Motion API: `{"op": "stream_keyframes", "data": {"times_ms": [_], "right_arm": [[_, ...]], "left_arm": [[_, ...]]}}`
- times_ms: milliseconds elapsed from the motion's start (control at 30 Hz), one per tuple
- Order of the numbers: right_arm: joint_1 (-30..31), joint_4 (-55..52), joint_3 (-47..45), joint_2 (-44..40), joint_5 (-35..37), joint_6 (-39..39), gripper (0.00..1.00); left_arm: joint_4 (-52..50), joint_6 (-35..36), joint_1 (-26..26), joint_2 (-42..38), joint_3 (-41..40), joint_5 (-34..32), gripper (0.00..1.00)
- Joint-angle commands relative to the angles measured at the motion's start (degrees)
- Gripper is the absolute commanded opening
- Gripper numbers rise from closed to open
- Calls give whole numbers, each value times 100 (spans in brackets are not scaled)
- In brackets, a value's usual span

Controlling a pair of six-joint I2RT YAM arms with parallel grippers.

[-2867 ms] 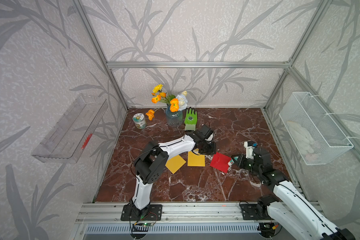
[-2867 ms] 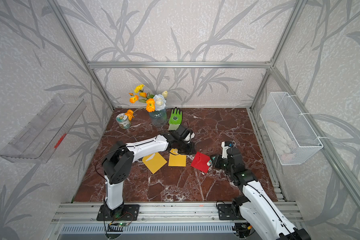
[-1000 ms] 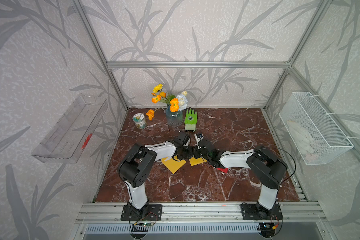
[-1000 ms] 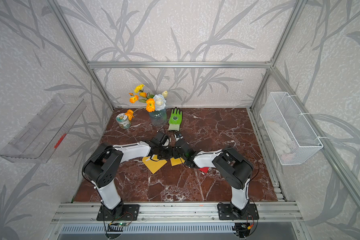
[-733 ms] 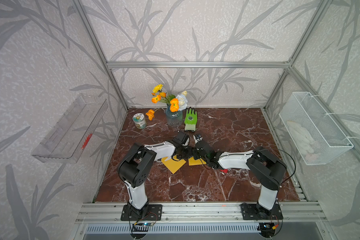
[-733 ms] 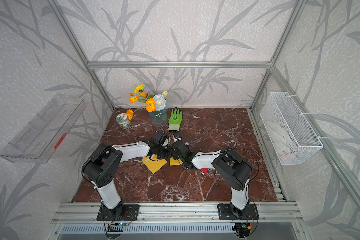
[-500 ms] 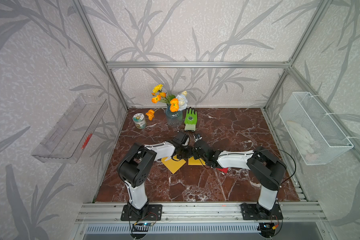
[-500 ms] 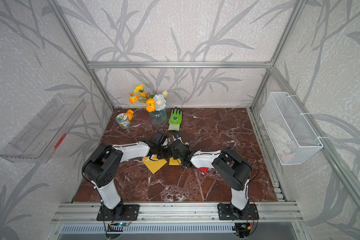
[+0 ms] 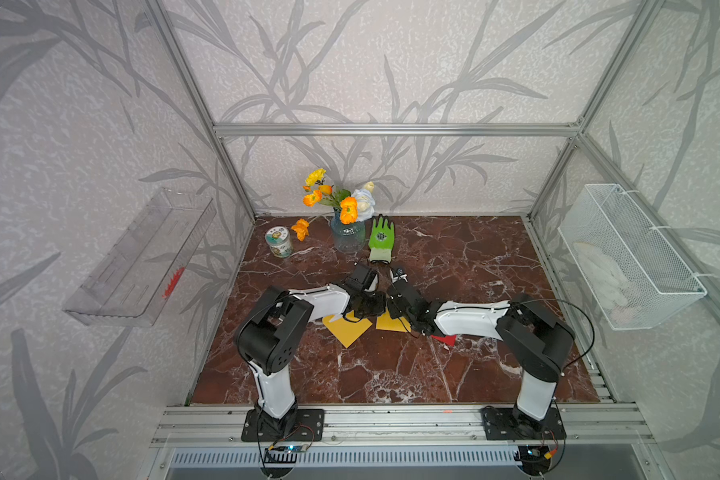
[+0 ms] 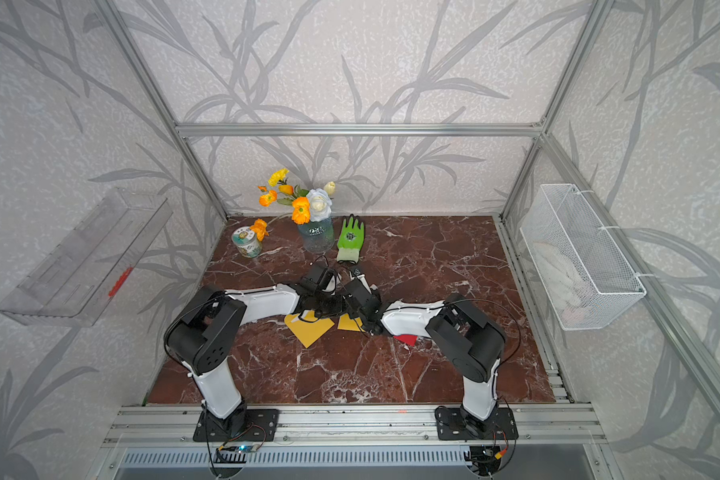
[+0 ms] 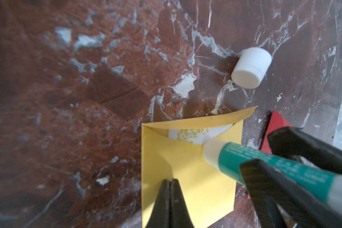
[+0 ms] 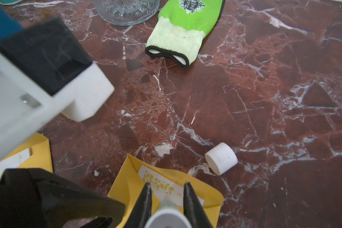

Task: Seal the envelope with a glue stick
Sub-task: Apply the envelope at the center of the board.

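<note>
1. On the desk point(image 11: 87, 79), the left hand point(image 11: 169, 184), clenched empty, pins the envelope point(image 11: 188, 177).
2. Gluing underway: the right hand point(image 12: 167, 187) grasps the glue stick point(image 11: 265, 163), tip at the pocket's edge.
3. Next, likely: smear glue, fold flap.

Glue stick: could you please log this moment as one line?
right gripper: shut on glue stick | glue stick: uncapped, tip at envelope mouth | left gripper: shut, tips on envelope | cap: on table
</note>
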Motion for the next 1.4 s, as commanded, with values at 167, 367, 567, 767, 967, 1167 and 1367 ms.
{"op": "stream_keyframes", "data": {"times_ms": [167, 367, 567, 767, 967, 1167, 1367], "right_arm": [[-96, -590, -140, -497, -56, 192, 0], [-109, -439, -179, -1416, -430, 391, 0], [-190, -587, -272, -1952, -981, 748, 0], [-188, -225, -776, -1870, -1206, 831, 0], [-187, 332, -916, -1541, -1586, 418, 0], [-201, 710, -909, -1086, -1707, -22, 0], [-227, 858, -865, -638, -1753, -231, 0]], "left_arm": [[-506, -36, 24, 224, -387, -247, 0], [-397, -61, 19, 171, -378, -142, 0], [-392, -79, 13, -25, -418, -98, 0], [-400, -104, 15, -207, -509, -122, 0], [-98, -539, 13, -410, -875, -300, 0], [242, -893, -25, -389, -985, -317, 0], [297, -1046, -101, -324, -937, -365, 0]]}}
